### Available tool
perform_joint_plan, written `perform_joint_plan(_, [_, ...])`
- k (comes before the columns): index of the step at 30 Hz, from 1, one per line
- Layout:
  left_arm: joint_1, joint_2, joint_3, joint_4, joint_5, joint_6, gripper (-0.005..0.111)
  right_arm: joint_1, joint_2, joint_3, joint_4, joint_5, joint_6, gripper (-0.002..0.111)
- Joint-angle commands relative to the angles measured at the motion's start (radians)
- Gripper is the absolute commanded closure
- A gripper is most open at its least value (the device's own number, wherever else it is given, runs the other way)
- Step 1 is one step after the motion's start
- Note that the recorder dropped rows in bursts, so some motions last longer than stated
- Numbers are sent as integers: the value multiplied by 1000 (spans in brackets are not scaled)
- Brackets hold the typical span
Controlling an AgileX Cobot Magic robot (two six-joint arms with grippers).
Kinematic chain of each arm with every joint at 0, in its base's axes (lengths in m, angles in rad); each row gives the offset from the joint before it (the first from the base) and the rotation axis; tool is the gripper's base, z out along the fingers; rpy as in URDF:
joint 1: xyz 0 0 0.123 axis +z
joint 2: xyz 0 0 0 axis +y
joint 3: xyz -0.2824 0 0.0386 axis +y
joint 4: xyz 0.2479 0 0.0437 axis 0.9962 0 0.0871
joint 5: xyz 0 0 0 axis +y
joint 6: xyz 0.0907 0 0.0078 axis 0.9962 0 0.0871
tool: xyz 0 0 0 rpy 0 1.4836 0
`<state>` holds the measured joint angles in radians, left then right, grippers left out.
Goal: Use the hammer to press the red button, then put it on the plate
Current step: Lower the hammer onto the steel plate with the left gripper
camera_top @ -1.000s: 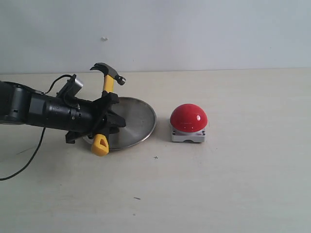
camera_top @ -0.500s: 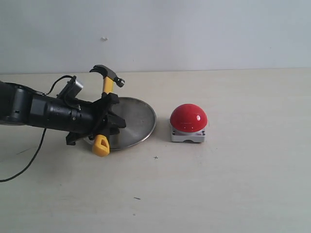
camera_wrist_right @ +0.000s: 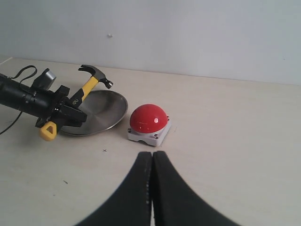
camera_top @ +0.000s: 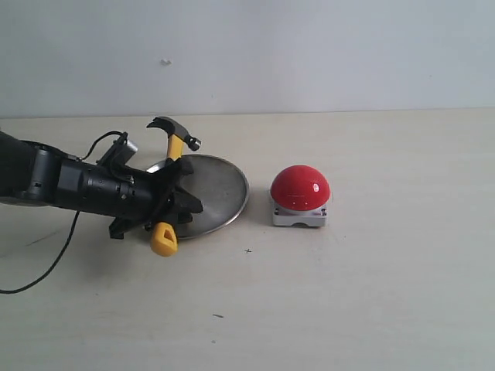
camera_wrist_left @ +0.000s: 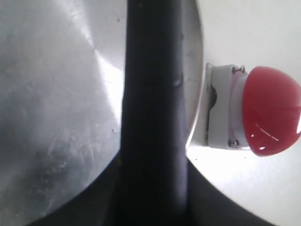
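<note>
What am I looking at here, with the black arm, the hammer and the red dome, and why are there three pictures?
It is a robot with two arms, each ending in a gripper. One camera watches the whole table; two more ride on the wrists. The left gripper is closed around a hammer, tilted at the left side of a metal plate. A red button sits right of the plate, touched by nothing. The right gripper, seen from its wrist camera, is closed and empty.
</note>
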<state>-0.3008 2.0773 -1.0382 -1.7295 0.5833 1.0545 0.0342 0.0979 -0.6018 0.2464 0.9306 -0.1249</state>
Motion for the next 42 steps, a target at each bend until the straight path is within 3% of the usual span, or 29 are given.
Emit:
perform_joint_plan(1, [-1, -9, -38, -15, 39, 15, 107, 2, -4, 7, 8, 2, -13, 108])
perform_joint_plan(35, [-21, 63, -55, -15, 31, -9, 107, 2, -4, 7, 12, 4, -13, 108])
perform_joint_plan(38, [-21, 63, -55, -15, 49, -16, 100, 2, -4, 7, 12, 4, -13, 108])
perform_joint_plan(42, [-18, 63, -55, -15, 69, -16, 80, 2, -4, 7, 12, 4, -13, 108])
